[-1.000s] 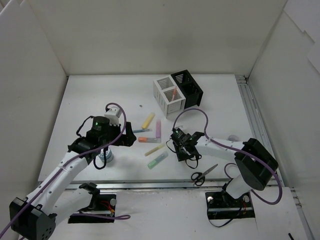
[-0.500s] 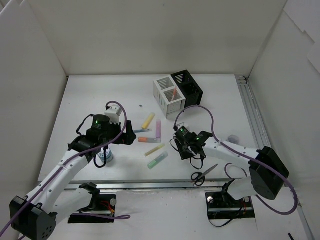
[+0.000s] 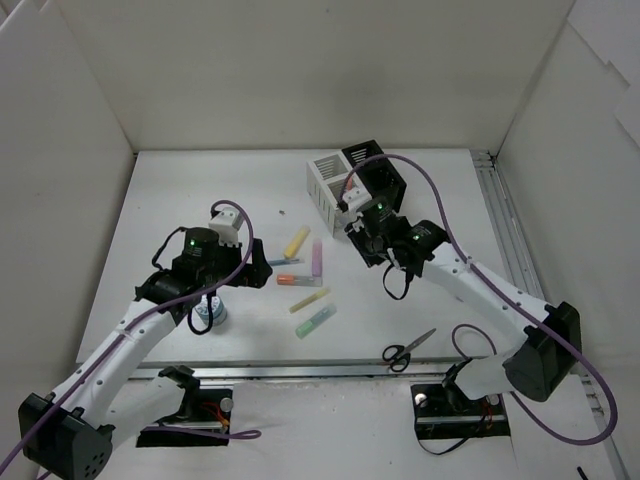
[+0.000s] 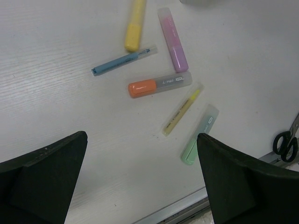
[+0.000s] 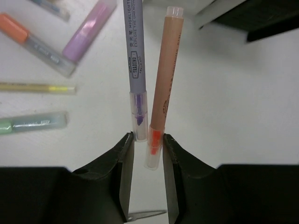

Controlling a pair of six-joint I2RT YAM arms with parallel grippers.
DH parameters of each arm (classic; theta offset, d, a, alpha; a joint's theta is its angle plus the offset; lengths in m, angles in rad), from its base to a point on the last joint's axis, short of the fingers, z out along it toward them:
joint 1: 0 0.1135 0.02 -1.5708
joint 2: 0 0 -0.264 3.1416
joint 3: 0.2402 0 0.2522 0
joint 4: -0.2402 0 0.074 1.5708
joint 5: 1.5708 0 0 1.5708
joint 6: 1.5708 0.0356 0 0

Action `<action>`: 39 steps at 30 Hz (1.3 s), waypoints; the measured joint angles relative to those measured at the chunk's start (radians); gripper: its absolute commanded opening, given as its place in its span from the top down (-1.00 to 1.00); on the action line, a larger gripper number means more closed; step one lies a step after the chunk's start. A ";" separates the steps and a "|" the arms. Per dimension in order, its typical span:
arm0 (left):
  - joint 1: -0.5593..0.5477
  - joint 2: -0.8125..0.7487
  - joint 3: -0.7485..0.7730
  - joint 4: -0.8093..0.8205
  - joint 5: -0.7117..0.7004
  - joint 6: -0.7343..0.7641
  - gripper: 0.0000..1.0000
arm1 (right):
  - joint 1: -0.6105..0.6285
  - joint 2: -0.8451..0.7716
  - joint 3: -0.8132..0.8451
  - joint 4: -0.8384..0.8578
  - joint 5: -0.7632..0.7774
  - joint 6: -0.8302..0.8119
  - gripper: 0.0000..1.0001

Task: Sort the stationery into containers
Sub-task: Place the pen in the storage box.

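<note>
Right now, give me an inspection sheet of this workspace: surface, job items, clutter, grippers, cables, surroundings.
Surface: white table; no spills seen.
Job's things: yellow marker, purple marker, orange marker, green marker, blue pen and thin yellow pen loose mid-table; scissors by the near edge; dotted jar partly under the left arm; white holder joined to black holder at the back.
Clutter: one dark speck.
Grippers: left gripper open, empty; right gripper shut on grey-purple highlighter and orange pen.
Cables: left cable and right cable, both purple, loop off the arms.
Surroundings: white walls; metal rail at right.
</note>
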 measured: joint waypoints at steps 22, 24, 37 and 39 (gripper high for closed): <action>0.012 -0.045 0.014 -0.030 -0.090 0.017 -0.99 | -0.092 0.556 0.797 -0.291 0.412 -1.115 0.87; 0.014 -0.042 0.014 -0.030 -0.093 0.017 -0.99 | -0.091 0.576 0.803 -0.291 0.433 -1.164 0.85; 0.061 -0.006 0.014 -0.026 -0.082 0.017 -0.99 | -0.074 0.666 0.730 -0.071 0.547 -1.401 0.80; 0.070 -0.002 0.014 -0.021 -0.072 0.017 -0.99 | -0.070 0.681 0.714 -0.036 0.556 -1.426 0.79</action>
